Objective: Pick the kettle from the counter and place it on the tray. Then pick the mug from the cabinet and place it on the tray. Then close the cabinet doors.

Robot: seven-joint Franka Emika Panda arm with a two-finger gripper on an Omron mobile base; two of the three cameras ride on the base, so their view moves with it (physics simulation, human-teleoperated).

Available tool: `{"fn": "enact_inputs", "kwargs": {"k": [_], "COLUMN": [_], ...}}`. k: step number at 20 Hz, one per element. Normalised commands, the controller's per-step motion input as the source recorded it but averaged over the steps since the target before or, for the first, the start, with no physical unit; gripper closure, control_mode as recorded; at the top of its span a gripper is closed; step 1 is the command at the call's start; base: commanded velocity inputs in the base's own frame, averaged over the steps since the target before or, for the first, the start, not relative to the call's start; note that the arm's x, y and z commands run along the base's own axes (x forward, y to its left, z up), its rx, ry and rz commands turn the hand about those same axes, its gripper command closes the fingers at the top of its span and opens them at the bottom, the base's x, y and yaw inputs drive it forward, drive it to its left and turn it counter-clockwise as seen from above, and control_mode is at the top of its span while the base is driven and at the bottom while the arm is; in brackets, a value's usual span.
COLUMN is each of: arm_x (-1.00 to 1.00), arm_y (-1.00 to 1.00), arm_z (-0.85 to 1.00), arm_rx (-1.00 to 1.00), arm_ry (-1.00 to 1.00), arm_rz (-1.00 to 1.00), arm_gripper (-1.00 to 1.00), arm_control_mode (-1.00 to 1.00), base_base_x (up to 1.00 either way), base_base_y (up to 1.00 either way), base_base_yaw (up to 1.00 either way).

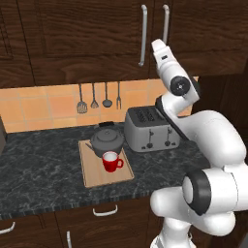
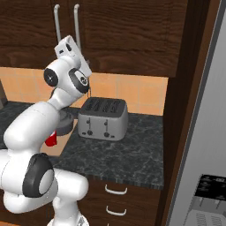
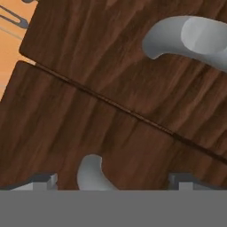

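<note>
Nearest to us in the hand view, the gripper (image 3: 113,181) is showing its two finger tips (image 3: 44,181) standing wide apart at the bottom edge, holding nothing, with the foot of one silver bar handle (image 3: 91,173) sitting between them. Close ahead we are seeing the cabinet doors (image 3: 111,88) shut, their meeting seam running slantwise across the wood grain, and the curved end of the other handle (image 3: 186,42) at the upper right.

From the left base view we are looking past the white arm, which is reaching up with the hand just beside the lower ends of the two handles (image 1: 143,36). This view is giving us what the hand view cannot: the counter (image 1: 43,164) with the tray (image 1: 97,177) lying on it. The kettle (image 1: 107,140) is sitting on the tray's far half, and the red mug (image 1: 112,161) is standing upright on the tray just in front of it, close enough that we cannot tell whether they are touching. The silver toaster (image 1: 149,128) is standing on the counter just right of the tray, and four utensils (image 1: 99,98) are hanging on the tiled wall behind.

In the right base view the arm is blocking most of the tray; we are catching only a sliver of the mug (image 2: 51,139). The toaster (image 2: 103,118) is showing in full here, and a grey appliance front (image 2: 207,145) is rising at the right.
</note>
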Motion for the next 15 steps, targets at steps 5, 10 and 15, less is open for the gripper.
{"fn": "enact_inputs", "kwargs": {"k": [5,10,15], "arm_x": [0.79,0.84,0.7], "arm_y": [0.0,0.0,0.0], "arm_z": [-0.37,-0.33,-0.29], "arm_rx": [-0.14,-0.11,-0.11], "arm_ry": [0.09,0.15,0.14], "arm_rz": [0.0,0.0,0.0], "arm_gripper": [-1.0,-1.0,-1.0], "arm_control_mode": [-1.0,-1.0,-1.0], "base_base_x": [0.0,0.0,0.0], "base_base_y": [0.0,0.0,0.0], "base_base_yaw": [0.0,0.0,0.0]}}
